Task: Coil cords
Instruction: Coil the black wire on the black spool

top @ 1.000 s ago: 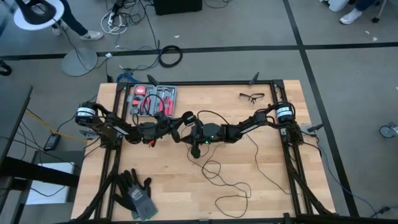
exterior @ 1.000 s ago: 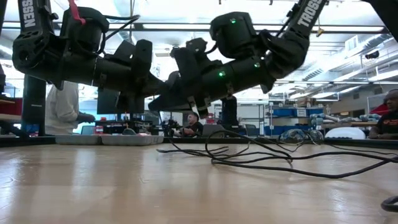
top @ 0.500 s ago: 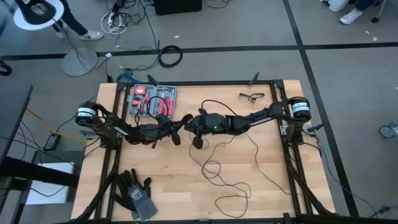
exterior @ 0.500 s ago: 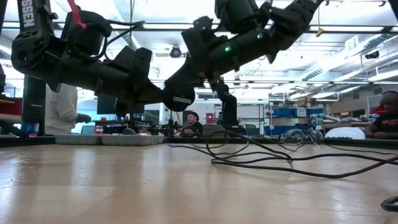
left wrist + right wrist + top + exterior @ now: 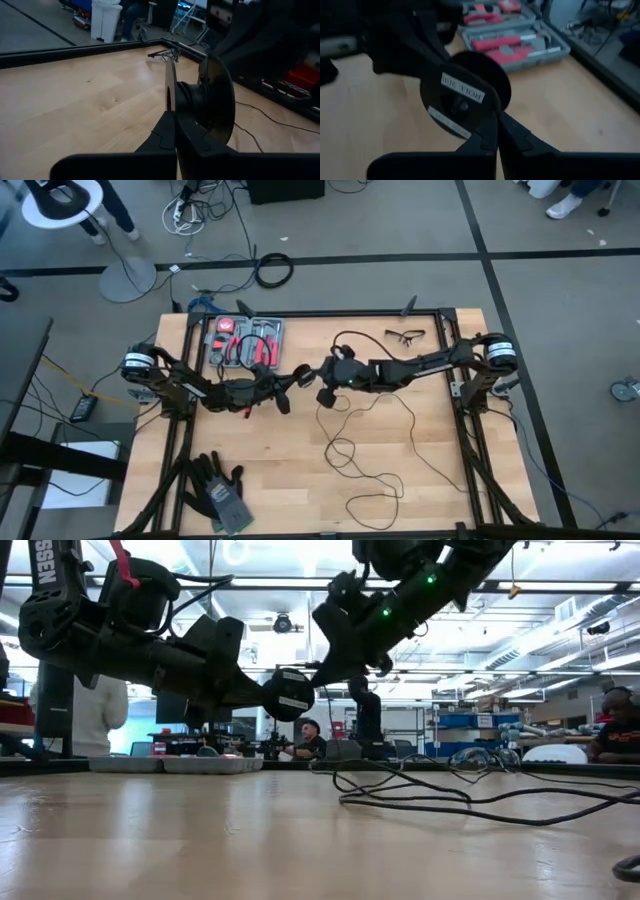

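Observation:
The cord (image 5: pixel 340 448) is a thin black line lying in loose loops on the wooden table (image 5: pixel 440 480); it also shows in the low view (image 5: pixel 420 802). A round black puck (image 5: pixel 288 695) with a white label (image 5: pixel 462 92) hangs above mid-table. My left gripper (image 5: pixel 175 125) is shut on it. My right gripper (image 5: pixel 496 127) is shut just beside the puck's rim, on its right side (image 5: pixel 322 385). The cord's end runs up toward it. My left gripper pinches the rim of the puck's thin pale flange (image 5: pixel 169 107) between its two fingers. It comes nearly level from the table's left. The puck stands on edge, lifted clear of the table. My right gripper slants down from the table's right, shut on the cord. Its own fingers hide the place of contact. The cord hangs slack below it to the table (image 5: pixel 324 415).
An open case of red tools (image 5: pixel 245 343) and safety glasses (image 5: pixel 405 335) lie at the far edge. Dark gloves (image 5: pixel 218 488) lie at the near left corner. The cord's loops cover the table's middle and near right. People sit beyond the table in the low view.
My right gripper has risen from the table and gone toward the far edge and the puck, tipping down from a shallow slant to a steeper one. The cord next to it has been drawn up off the table. The puck has stayed in place.

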Controlling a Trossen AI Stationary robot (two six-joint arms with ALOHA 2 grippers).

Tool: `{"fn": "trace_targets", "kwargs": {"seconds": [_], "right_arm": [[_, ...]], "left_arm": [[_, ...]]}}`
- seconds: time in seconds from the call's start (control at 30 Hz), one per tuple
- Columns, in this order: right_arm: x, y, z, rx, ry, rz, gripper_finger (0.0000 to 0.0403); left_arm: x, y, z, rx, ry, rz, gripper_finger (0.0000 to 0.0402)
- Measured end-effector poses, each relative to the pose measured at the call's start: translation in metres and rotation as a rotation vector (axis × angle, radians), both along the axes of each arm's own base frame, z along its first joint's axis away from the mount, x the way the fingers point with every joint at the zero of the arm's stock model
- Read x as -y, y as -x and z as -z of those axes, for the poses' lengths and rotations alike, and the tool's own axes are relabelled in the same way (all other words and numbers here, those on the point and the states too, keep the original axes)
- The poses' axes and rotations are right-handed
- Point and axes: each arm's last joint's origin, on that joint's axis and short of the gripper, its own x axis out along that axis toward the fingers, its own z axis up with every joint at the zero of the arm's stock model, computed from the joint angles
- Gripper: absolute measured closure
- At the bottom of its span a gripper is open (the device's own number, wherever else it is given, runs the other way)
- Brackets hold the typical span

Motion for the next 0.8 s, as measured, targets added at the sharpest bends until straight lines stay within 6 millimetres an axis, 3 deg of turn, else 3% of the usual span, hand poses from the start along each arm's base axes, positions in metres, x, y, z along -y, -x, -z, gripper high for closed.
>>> {"fn": "trace_targets", "kwargs": {"seconds": [0.23,0.8], "right_arm": [[-0.002,0.009,0.028,-0.027,-0.072,0.040,0.0400],[-0.023,0.037,0.066,0.060,-0.187,-0.012,0.0374]], "left_arm": [[0.000,-0.001,-0.003,0.030,0.004,0.015,0.0401],[0.000,-0.001,-0.010,0.105,0.001,0.015,0.0401]]}}
